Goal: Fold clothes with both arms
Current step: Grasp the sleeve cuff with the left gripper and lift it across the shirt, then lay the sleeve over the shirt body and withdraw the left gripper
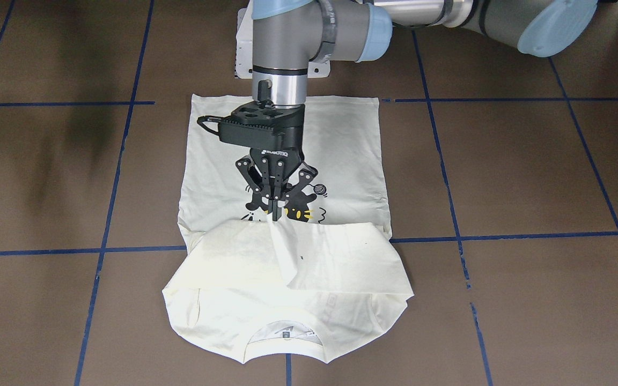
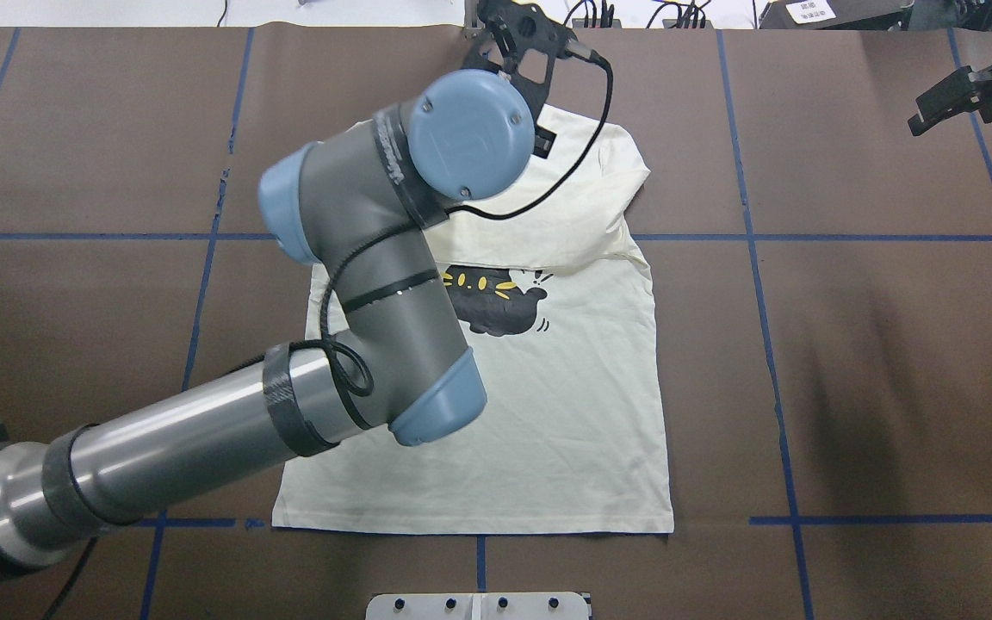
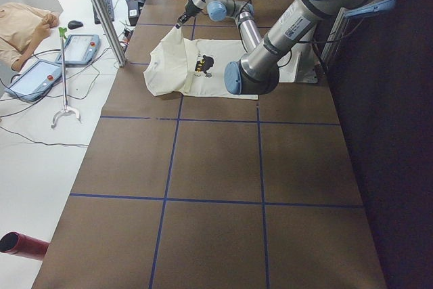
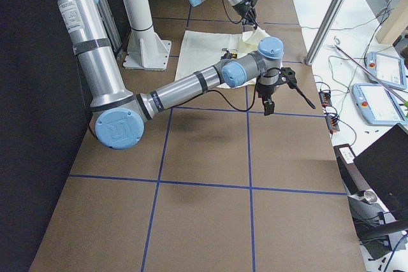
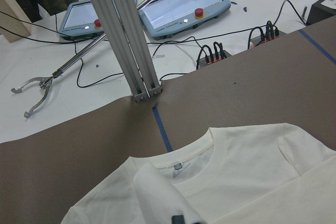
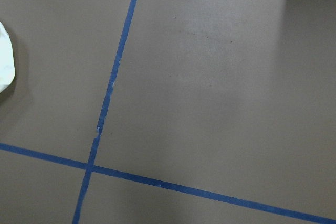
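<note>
The shirt [image 1: 341,139] lies flat on the table [image 1: 529,171], one flap pinched.
The left gripper [image 1: 276,214] points down, closed on a flap, its arm [image 2: 203,430] hiding part of the print [image 2: 496,301]; a post [image 5: 126,35] and tablet [image 5: 184,6] lie beyond the collar [image 5: 210,161]. The right gripper [image 4: 268,110] hangs off the shirt, opening unclear.

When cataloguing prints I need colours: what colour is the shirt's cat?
Cat print: black with yellow marks; overhead exterior view.
</note>
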You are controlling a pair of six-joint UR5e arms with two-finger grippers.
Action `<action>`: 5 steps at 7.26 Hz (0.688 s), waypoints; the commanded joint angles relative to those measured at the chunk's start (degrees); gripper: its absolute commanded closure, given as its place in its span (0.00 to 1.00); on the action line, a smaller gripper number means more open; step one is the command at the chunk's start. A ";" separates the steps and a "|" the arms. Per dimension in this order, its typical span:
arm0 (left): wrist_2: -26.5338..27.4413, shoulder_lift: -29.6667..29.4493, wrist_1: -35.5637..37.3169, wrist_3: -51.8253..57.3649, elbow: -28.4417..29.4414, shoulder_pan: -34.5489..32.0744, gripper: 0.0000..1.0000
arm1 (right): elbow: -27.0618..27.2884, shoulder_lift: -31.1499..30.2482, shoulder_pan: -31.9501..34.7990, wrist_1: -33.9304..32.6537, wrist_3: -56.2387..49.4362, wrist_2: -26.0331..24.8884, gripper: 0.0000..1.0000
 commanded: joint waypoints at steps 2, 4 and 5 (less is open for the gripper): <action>3.14 -3.17 -10.06 0.35 12.35 4.12 1.00 | -0.01 -0.04 -0.07 0.00 0.02 0.00 0.00; 2.35 -3.70 -17.69 -2.44 12.37 4.48 0.01 | -0.10 -0.04 -0.07 0.00 -0.06 -0.09 0.00; 0.96 -3.70 -20.95 -8.47 13.15 5.00 0.00 | -0.10 0.05 -0.07 0.00 -0.06 -0.09 0.00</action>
